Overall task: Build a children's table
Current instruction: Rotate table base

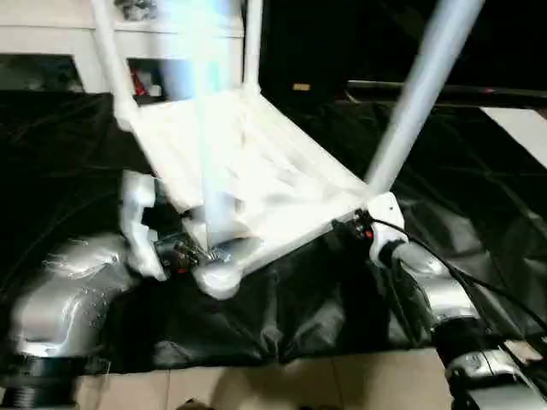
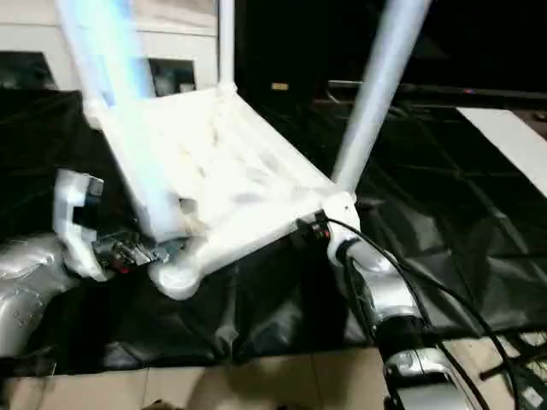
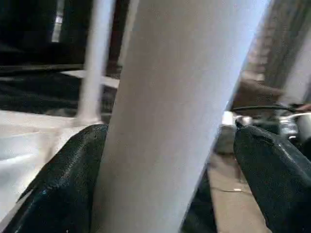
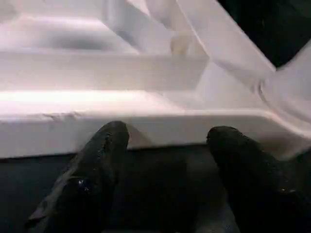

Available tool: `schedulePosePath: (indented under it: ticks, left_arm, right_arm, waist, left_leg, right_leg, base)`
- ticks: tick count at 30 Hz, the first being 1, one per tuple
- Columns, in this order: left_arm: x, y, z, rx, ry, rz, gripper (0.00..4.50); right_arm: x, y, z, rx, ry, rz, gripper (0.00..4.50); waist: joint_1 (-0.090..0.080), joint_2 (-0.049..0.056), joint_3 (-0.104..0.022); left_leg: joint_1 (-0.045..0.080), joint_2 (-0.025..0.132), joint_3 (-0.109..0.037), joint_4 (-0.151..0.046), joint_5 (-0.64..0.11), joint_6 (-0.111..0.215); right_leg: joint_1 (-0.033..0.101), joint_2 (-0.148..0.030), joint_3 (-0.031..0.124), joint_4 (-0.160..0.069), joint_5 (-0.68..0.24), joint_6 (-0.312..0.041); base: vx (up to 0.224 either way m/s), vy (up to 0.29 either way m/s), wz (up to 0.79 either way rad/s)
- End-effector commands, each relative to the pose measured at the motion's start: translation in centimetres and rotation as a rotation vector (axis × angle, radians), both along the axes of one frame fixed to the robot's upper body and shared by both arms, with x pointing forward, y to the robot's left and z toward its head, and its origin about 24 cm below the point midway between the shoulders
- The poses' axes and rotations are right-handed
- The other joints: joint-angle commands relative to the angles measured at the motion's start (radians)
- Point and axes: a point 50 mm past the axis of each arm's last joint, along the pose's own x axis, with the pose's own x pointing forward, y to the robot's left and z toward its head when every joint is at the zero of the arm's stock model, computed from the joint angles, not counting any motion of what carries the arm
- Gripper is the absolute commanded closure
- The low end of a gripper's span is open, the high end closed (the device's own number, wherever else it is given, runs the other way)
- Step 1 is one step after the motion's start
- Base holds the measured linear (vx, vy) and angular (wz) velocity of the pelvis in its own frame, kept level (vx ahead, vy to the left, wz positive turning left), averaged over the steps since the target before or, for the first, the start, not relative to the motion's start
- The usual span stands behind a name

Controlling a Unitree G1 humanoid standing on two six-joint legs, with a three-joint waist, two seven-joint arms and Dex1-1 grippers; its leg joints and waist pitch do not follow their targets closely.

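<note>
The children's table lies upside down on the black-covered work table, its ribbed white top (image 1: pixel 256 162) tilted with the near edge low. Its legs point upward. The near-left leg (image 1: pixel 209 111) stands in its corner socket (image 1: pixel 218 278). My left gripper (image 1: pixel 192 248) is open around that leg (image 3: pixel 170 111), with a gap on one side to the black finger (image 3: pixel 272 170). My right gripper (image 1: pixel 350 226) is open at the near-right corner, below the right leg (image 1: pixel 419 94). In the right wrist view its fingertips (image 4: pixel 114 133) reach the top's white rim (image 4: pixel 146 128) with nothing between them.
The black cover (image 1: pixel 479 222) spreads all around the top and drapes over the front edge above a tiled floor (image 1: pixel 299 384). White shelving (image 1: pixel 51 38) stands at the back left. A white board (image 1: pixel 521 128) lies at the far right. A black cable (image 1: pixel 461 273) runs along my right forearm.
</note>
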Motion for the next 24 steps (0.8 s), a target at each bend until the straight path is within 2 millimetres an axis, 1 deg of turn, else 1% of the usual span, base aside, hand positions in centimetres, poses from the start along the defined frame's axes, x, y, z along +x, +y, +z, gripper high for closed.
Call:
schedulePosePath:
  ticks: [1,2,3,4,5,6,7,8,9,10,11,12,13,15,16,17,18,19,22,24]
  left_arm:
    - [-0.5,-2.2,0.7,-0.020,-0.025,-0.109,0.02]
    - [-0.6,-3.2,0.8,-0.022,-0.025,-0.133,0.02]
    - [-0.5,-3.8,1.0,-0.030,-0.025,-0.148,0.02]
    - [-0.5,-3.8,1.0,-0.030,-0.025,-0.148,0.02]
    - [-0.5,-4.7,1.2,-0.040,-0.025,-0.178,0.02]
    - [-0.5,-4.8,1.2,-0.042,-0.025,-0.182,0.02]
    - [-0.8,-5.8,1.5,-0.056,-0.024,-0.228,0.02]
    - [-1.1,-6.6,1.8,-0.071,-0.023,-0.270,0.02]
    - [-1.3,-6.9,1.9,-0.075,-0.021,-0.282,0.02]
    - [-1.3,-6.9,1.9,-0.075,-0.021,-0.282,0.02]
    - [-1.4,-7.4,2.1,-0.086,-0.020,-0.302,0.02]
    - [-1.4,-7.4,2.1,-0.087,-0.020,-0.303,0.02]
    - [-1.5,-7.7,2.2,-0.092,-0.020,-0.314,0.02]
    - [-1.7,-8.0,2.2,-0.094,-0.017,-0.330,0.02]
    - [-1.8,-8.2,2.2,-0.095,-0.016,-0.337,0.02]
    - [-1.9,-8.4,2.2,-0.096,-0.008,-0.353,0.02]
    - [-2.0,-8.5,2.2,-0.094,-0.005,-0.358,0.02]
    - [-2.0,-8.5,2.2,-0.096,0.003,-0.358,0.02]
    - [-2.0,-8.6,2.1,-0.092,0.008,-0.360,0.02]
    - [-1.7,-8.7,2.0,-0.079,0.003,-0.339,0.02]
  right_arm:
    - [0.5,0.9,0.3,-0.003,-0.011,0.024,1.38]
    - [0.7,1.4,0.1,-0.007,0.002,0.040,1.38]
    - [0.8,1.8,0.1,-0.009,0.002,0.054,1.38]
    - [0.8,1.8,0.1,-0.009,0.002,0.054,1.38]
    - [1.0,2.6,0.3,-0.003,-0.003,0.079,1.38]
    - [1.0,2.7,0.3,-0.001,-0.004,0.082,1.38]
    - [1.2,3.6,0.5,0.018,-0.014,0.113,1.38]
    - [1.2,4.4,0.7,0.038,-0.017,0.141,1.38]
    - [1.3,4.6,0.7,0.042,-0.017,0.149,1.38]
    - [1.3,4.6,0.7,0.042,-0.017,0.149,1.38]
    - [1.3,5.1,0.8,0.044,-0.021,0.165,1.38]
    - [1.3,5.1,0.8,0.044,-0.021,0.166,1.38]
    - [1.3,5.3,0.8,0.046,-0.022,0.173,1.38]
    - [1.4,5.5,0.8,0.047,-0.027,0.185,1.38]
    - [1.4,5.6,0.8,0.048,-0.030,0.190,1.38]
    - [1.4,5.7,0.8,0.048,-0.030,0.193,1.38]
    - [1.3,5.8,0.7,0.047,-0.031,0.194,1.38]
    - [1.3,5.7,0.6,0.046,-0.031,0.199,1.38]
    - [1.2,5.7,0.5,0.046,-0.030,0.207,1.38]
    - [1.2,5.7,0.5,0.045,-0.029,0.211,1.38]
  waist:
    - [0.006,0.011,-0.063]
    - [0.002,0.007,-0.062]
    - [0.001,0.004,-0.063]
    - [0.002,0.005,-0.064]
    - [-0.001,0.001,-0.066]
    - [-0.001,0.001,-0.066]
    - [-0.001,0.001,-0.066]
    - [-0.002,0.001,-0.068]
    - [-0.004,0.002,-0.068]
    - [-0.005,0.003,-0.067]
    - [-0.010,0.003,-0.064]
    - [-0.015,0.003,-0.063]
    - [-0.016,0.005,-0.062]
    - [-0.023,-0.001,-0.062]
    - [-0.024,-0.001,-0.063]
    - [-0.025,-0.001,-0.063]
    - [-0.025,-0.002,-0.064]
    - [-0.024,-0.003,-0.065]
    - [-0.022,0.000,-0.066]
    - [-0.019,0.002,-0.064]
  left_leg:
    - [0.004,0.030,-0.012,-0.086,-0.312,-0.045]
    - [-0.002,0.030,-0.013,-0.086,-0.296,-0.041]
    - [-0.003,0.030,-0.013,-0.084,-0.284,-0.038]
    - [-0.001,0.029,-0.012,-0.081,-0.273,-0.037]
    - [-0.006,0.029,-0.010,-0.079,-0.231,-0.025]
    - [-0.006,0.029,-0.010,-0.079,-0.231,-0.025]
    - [-0.003,0.028,-0.008,-0.076,-0.224,-0.020]
    - [-0.005,0.027,-0.008,-0.073,-0.212,-0.018]
    - [-0.008,0.028,-0.008,-0.074,-0.198,-0.017]
    - [-0.008,0.029,-0.008,-0.075,-0.202,-0.018]
    - [-0.008,0.030,-0.008,-0.076,-0.220,-0.024]
    - [-0.009,0.031,-0.009,-0.077,-0.237,-0.031]
    - [-0.008,0.032,-0.009,-0.077,-0.248,-0.035]
    - [-0.012,0.031,-0.012,-0.076,-0.269,-0.044]
    - [-0.013,0.031,-0.013,-0.076,-0.268,-0.046]
    - [-0.016,0.031,-0.015,-0.075,-0.259,-0.047]
    - [-0.016,0.030,-0.014,-0.074,-0.251,-0.045]
    - [-0.013,0.030,-0.013,-0.072,-0.244,-0.041]
    - [-0.010,0.031,-0.011,-0.070,-0.228,-0.033]
    - [-0.006,0.032,-0.009,-0.070,-0.234,-0.030]
  right_leg:
    - [0.043,-0.046,0.040,-0.061,-0.310,-0.167]
    - [0.047,-0.047,0.040,-0.059,-0.307,-0.166]
    - [0.048,-0.047,0.039,-0.059,-0.312,-0.163]
    - [0.047,-0.047,0.040,-0.058,-0.301,-0.163]
    - [0.051,-0.044,0.041,-0.053,-0.251,-0.169]
    - [0.051,-0.044,0.041,-0.053,-0.251,-0.169]
    - [0.047,-0.042,0.041,-0.052,-0.244,-0.173]
    - [0.048,-0.041,0.042,-0.048,-0.228,-0.180]
    - [0.050,-0.041,0.041,-0.045,-0.207,-0.188]
    - [0.049,-0.040,0.040,-0.046,-0.207,-0.191]
    - [0.048,-0.039,0.039,-0.048,-0.224,-0.192]
    - [0.049,-0.039,0.038,-0.051,-0.251,-0.188]
    - [0.048,-0.039,0.038,-0.053,-0.269,-0.183]
    - [0.050,-0.039,0.038,-0.056,-0.322,-0.167]
    - [0.051,-0.039,0.037,-0.056,-0.328,-0.164]
    - [0.052,-0.040,0.037,-0.056,-0.329,-0.159]
    - [0.051,-0.039,0.037,-0.056,-0.322,-0.159]
    - [0.049,-0.037,0.038,-0.055,-0.307,-0.164]
    - [0.046,-0.032,0.039,-0.051,-0.262,-0.184]
    - [0.042,-0.029,0.040,-0.051,-0.245,-0.195]
  base:
    - [0.000,0.000,0.00]
    - [0.000,0.000,0.00]
    - [0.000,0.000,0.00]
    - [0.000,0.000,0.00]
    - [0.000,0.000,0.00]
    - [0.000,0.000,0.00]
    - [0.000,0.000,0.00]
    - [0.000,0.000,0.00]
    - [0.000,0.000,0.00]
    - [0.000,0.000,0.00]
    - [0.000,0.000,0.00]
    - [0.000,0.000,0.00]
    - [0.000,0.000,0.00]
    - [0.000,0.000,0.00]
    - [0.000,0.000,0.00]
    - [0.000,0.000,0.00]
    - [0.000,0.000,0.00]
    - [0.000,0.000,0.00]
    - [0.000,0.000,0.00]
    - [0.000,0.000,0.00]
